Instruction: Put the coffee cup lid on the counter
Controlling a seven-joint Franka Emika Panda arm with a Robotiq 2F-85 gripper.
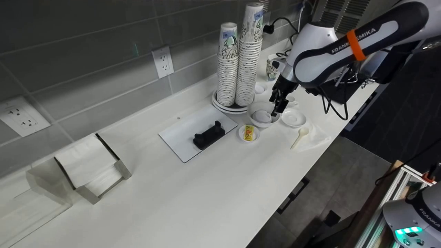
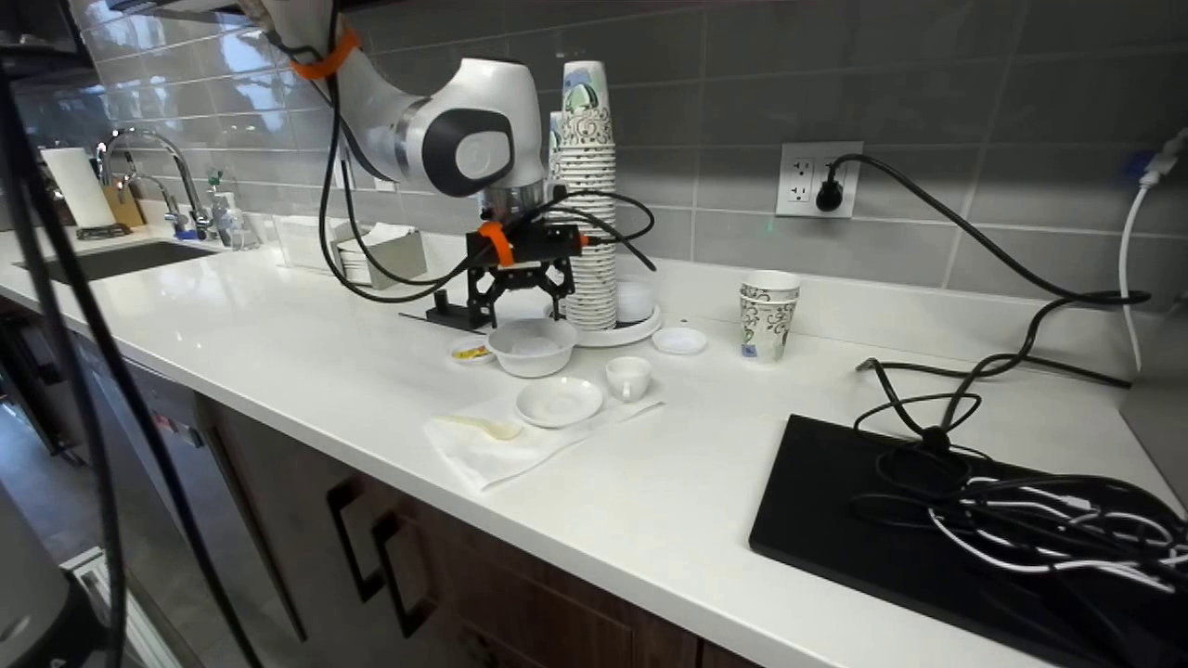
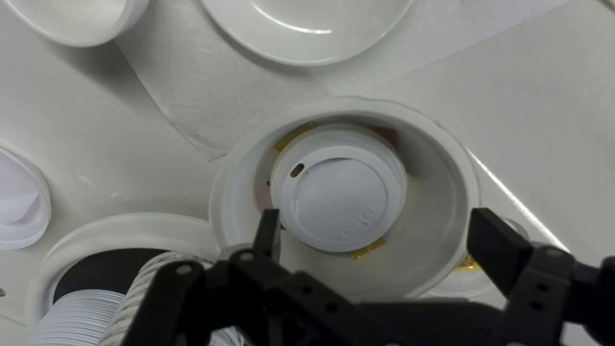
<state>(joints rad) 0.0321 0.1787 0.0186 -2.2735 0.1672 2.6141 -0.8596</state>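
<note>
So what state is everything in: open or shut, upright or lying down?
Tool: open, gripping nothing.
Lid: sip hole up, ungripped.
Bowl: upright on the counter, lid inside.
Tall cup stacks: nested, upside down.
Short cup stack: upright, rims up.
Teacup: upright.
Spoon: lying down.
Packet: lying in a dish; can't tell if opened.
Plug: in the outlet.
Cables: tangled on the mat.
Base light: lit, greenish.

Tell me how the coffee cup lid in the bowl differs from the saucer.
The coffee cup lid has a sip hole; the saucer shows none. The lid sits inside the bowl; the saucer lies outside it, overlapping the napkin. The lid looks narrower than the saucer. Both are white and round.
</note>
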